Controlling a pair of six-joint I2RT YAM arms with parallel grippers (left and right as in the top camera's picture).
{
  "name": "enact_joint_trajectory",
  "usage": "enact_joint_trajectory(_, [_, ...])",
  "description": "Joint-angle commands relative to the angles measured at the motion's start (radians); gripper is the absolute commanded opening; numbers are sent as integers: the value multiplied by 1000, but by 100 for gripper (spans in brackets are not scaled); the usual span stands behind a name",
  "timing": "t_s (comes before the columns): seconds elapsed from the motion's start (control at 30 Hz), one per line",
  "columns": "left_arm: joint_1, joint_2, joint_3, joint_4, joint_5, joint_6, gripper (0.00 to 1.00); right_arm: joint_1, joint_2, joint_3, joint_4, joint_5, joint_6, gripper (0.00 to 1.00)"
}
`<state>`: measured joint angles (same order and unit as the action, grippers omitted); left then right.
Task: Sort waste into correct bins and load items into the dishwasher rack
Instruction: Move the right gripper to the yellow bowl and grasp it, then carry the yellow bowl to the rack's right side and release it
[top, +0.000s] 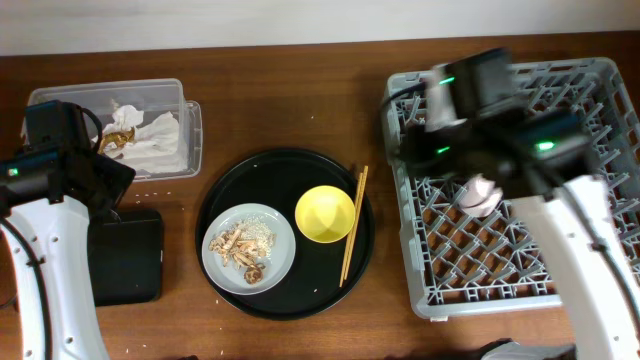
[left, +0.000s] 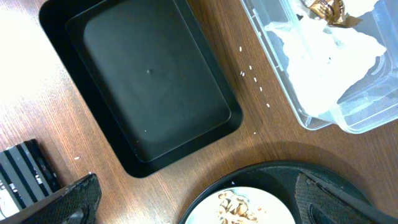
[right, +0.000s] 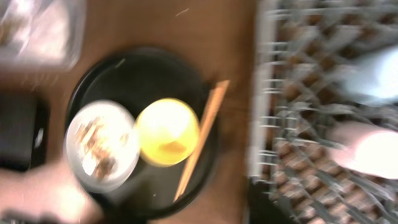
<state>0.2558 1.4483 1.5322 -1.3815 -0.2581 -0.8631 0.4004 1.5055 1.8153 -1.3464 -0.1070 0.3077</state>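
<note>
Overhead, rack: large square grey plastic crate (top: 600, 90) at the right of the wooden desk (top: 300, 90); a small pink cup (top: 481, 196) lies on its pegs, left of centre.
Right wrist, blur: pale bluish shape (right: 379, 74) in the crate near the pink cup, possibly a light-blue cup.
Large round black tray (top: 290, 180): carries a pale grey round plate (top: 278, 262) with beige-brown crumbly scraps (top: 243, 245), a yellow bowl (top: 324, 214) and two thin wooden chopsticks (top: 354, 225) along its right side.
Clear plastic rectangular tub (top: 192, 130): holds crumpled white paper napkins (top: 155, 140) and a shiny gold-brown wrapper (top: 118, 135).
Shallow black rectangular tray (left: 149, 81): just beside the tub.
Left fingers (left: 74, 199): spread wide, left of the plate.
Right fingers: overhead, hidden under the blurred right arm (top: 520, 135); about half open.
</note>
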Motion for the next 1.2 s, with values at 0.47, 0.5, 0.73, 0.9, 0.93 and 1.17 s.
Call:
enact_joint_trajectory(0.47, [3,0,0,0,-7,5,99,395,647,-67,282,123,421,39])
enact_joint_trajectory(0.5, [3,0,0,0,-7,5,99,396,660,-67,291,122,442,40])
enact_joint_trajectory(0.73, [3,0,0,0,-7,5,99,403,725,-74,364,126,461,34])
enact_joint_trajectory(0.9, [3,0,0,0,-8,5,99,398,715,-32,335,134,460,11])
enact_joint_trajectory(0.93, [3,0,0,0,-7,5,99,397,711,-3,303,130,460,4])
enact_joint_trajectory(1.17, [3,0,0,0,-7,5,99,354,711,510,-89,9,238,4])
